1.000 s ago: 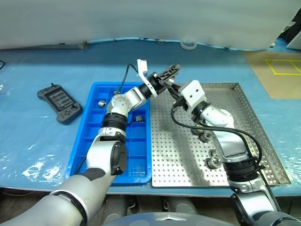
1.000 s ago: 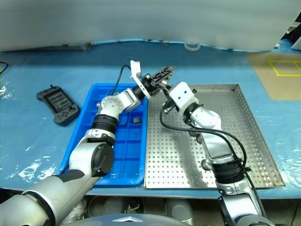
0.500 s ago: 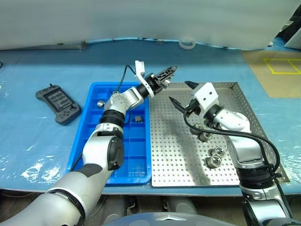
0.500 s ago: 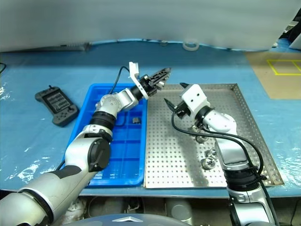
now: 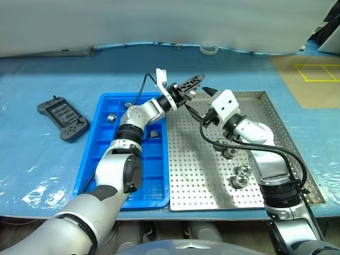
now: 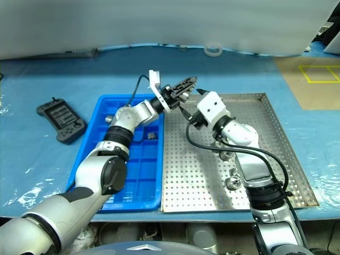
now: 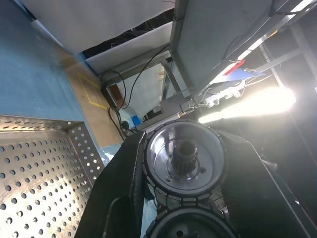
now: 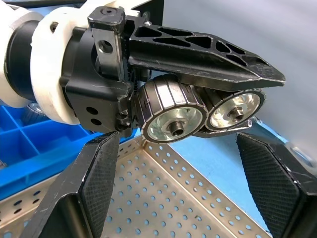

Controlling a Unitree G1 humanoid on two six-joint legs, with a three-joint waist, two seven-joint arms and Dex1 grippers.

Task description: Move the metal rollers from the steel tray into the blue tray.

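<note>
Left eye view, near edge: the steel tray (image 5: 202,180) and the blue tray (image 5: 90,170) lie side by side on the blue-covered surface (image 5: 32,159), long sides touching, the blue tray on the robot's left.
Rollers in the steel tray: a small group of metal rollers (image 5: 240,177) sits in the nearer right part of the perforated floor; two more rollers lie a little farther in, close under the right forearm.
Rollers in the blue tray: one roller (image 5: 154,134) lies in a compartment near the tray's right wall; another (image 5: 112,117) lies in a compartment toward the far left corner.
Right end effector (image 5: 197,100): raised above the far left part of the steel tray, its two black fingers (image 8: 106,173) spread wide and holding nothing; it points toward the left end effector and stands just beside it.
Left end effector (image 5: 190,85): raised over the far end of the seam between the two trays, its fingers narrowed onto two rollers held side by side (image 8: 173,115); in the right wrist view the two ribbed cylinders sit touching each other between the black fingers, their end faces and dark centre holes showing.
Left wrist view: one held roller's face (image 7: 184,159) sits between the fingers, with the corner of the steel tray beyond it.
Farther left on the surface: a dark handheld controller (image 5: 62,117), well apart from the blue tray.
Far edge: a roll of tape (image 5: 209,49) lies near the back of the surface.
</note>
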